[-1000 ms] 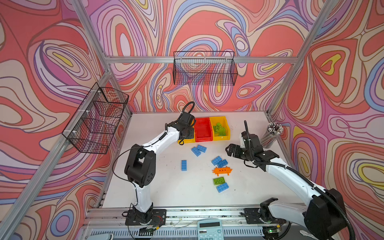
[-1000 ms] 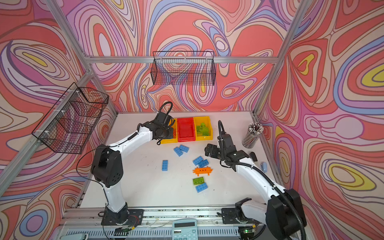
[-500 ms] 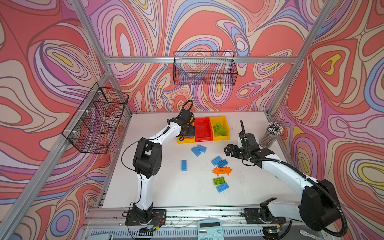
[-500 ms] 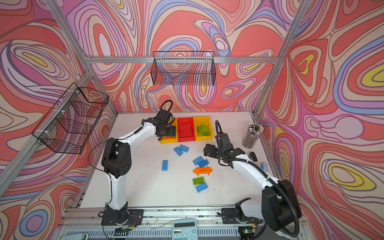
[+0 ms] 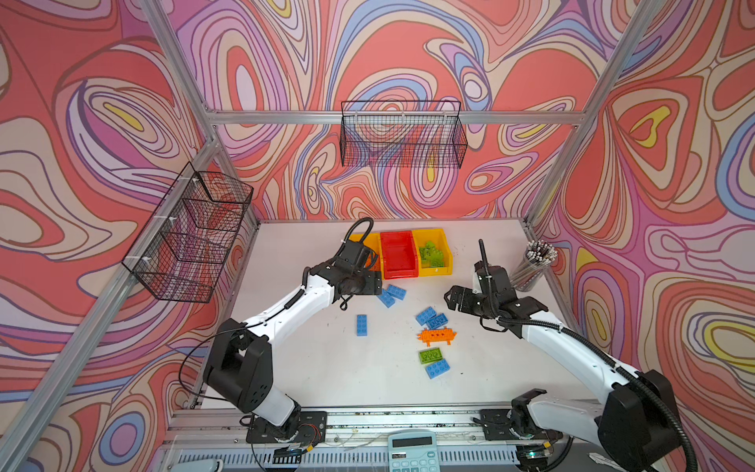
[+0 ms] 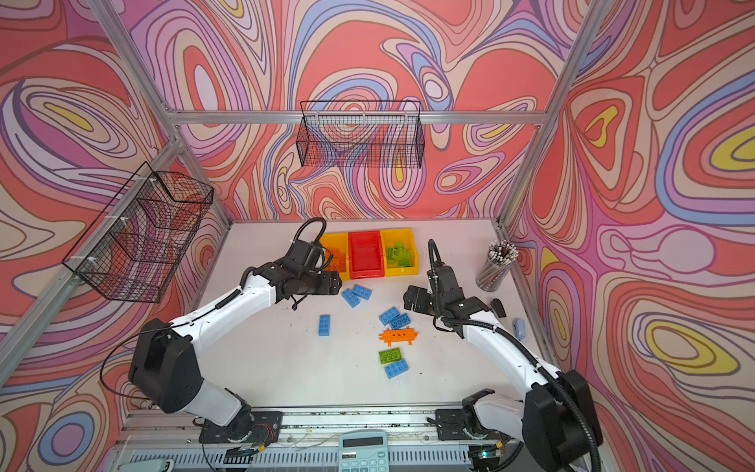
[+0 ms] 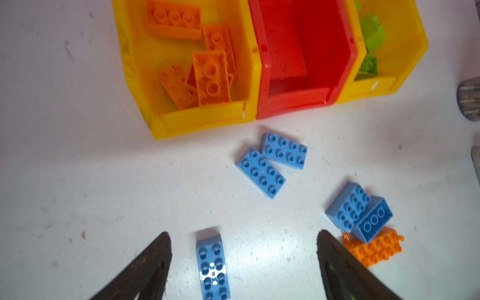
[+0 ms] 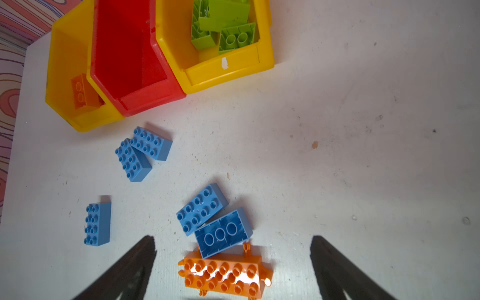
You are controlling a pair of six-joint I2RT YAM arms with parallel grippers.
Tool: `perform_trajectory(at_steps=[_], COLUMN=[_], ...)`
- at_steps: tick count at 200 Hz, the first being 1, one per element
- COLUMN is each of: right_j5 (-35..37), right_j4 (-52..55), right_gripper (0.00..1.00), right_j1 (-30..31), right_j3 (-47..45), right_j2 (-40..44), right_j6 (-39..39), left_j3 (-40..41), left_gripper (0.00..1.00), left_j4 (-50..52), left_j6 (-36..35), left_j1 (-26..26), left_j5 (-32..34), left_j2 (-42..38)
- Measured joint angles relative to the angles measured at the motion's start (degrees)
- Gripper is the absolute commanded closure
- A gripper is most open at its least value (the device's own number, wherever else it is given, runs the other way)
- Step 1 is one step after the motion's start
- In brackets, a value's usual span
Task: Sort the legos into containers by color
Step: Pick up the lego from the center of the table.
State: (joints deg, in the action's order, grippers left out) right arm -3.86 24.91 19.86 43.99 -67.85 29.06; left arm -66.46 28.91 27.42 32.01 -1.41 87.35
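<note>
The containers stand in a row at the back: a yellow one holding orange legos, an empty red one, and a yellow one holding green legos. Blue legos lie loose in front of them. My left gripper hovers open in front of the left yellow container, with a single blue brick on the table below the gap. My right gripper is open above the pronged orange piece, on which an upturned blue brick leans.
A green brick and a blue brick lie nearer the front. A cup of pencils stands at the table's right edge. Black wire baskets hang on the back and left walls. A calculator sits beyond the front rail.
My left gripper has drawn back from the left yellow container toward the loose blue bricks, and its jaws have opened. The right arm has barely shifted.
</note>
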Motion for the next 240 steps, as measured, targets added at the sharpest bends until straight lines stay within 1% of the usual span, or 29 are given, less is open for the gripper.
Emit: perform_trajectory(at_steps=[42,71,88,131,157,179,216,240], right_j5=[0.2,0.2,0.1,0.0,-0.1,-0.1,-0.1,-0.3], right_j4=[1.6,2.7,2.9,3.0,3.0,3.0,2.8,2.3], right_gripper=[0.02,0.02,0.02,0.02,0.02,0.02,0.02,0.02], right_j1=[0.0,0.0,0.0,0.0,0.0,0.0,0.0,0.0], right_j3=[-4.2,-5.2,-5.5,-6.8,-6.9,-6.9,-6.9,-6.8], right_j2=[4.8,7.8,9.3,11.1,11.2,11.2,10.4,8.6], right_j6=[0.4,0.7,0.8,1.1,1.1,1.0,1.0,1.0], left_j3=[10.7,11.9,12.0,12.7,12.6,12.8,14.2,14.2], left_gripper=[0.0,0.0,0.0,0.0,0.0,0.0,0.01,0.07], left_j4=[-1.7,-2.6,-3.3,-3.8,-3.5,-3.6,-4.5,-5.7], left_j6=[2.8,3.5,4.2,5.4,5.5,5.7,5.8,5.8], left_j1=[7.0,12.3,13.8,13.7,12.9,10.0,4.5,3.0], left_j5=[-1.6,-1.6,-1.6,1.9,4.3,4.5,3.7,2.4], left_j2=[-5.2,-5.7,-5.7,-5.6,-3.5,-1.2,-0.2,1.7])
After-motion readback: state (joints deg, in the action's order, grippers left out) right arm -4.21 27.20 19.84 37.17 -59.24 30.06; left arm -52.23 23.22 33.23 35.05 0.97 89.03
